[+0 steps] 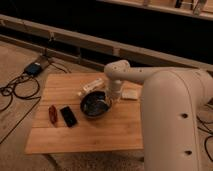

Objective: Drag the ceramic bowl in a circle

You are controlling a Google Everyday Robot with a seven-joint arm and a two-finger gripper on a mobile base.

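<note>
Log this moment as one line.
task: drag round black glossy ceramic bowl in circle | gripper: at bowl's rim on arm side, jaws shut on it | bowl: upright on wooden table

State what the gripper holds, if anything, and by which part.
The gripper holds the ceramic bowl by its rim, on the picture's right.

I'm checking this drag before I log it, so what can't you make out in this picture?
Camera view only.
Hand: shut at the right rim of the bowl; its wrist hides whether it pinches the rim.
Table: right end behind the arm.
Pale thing beside the bowl: partly under the arm, kind unclear.
Red thing and dark slab left of the bowl: too small to name.
</note>
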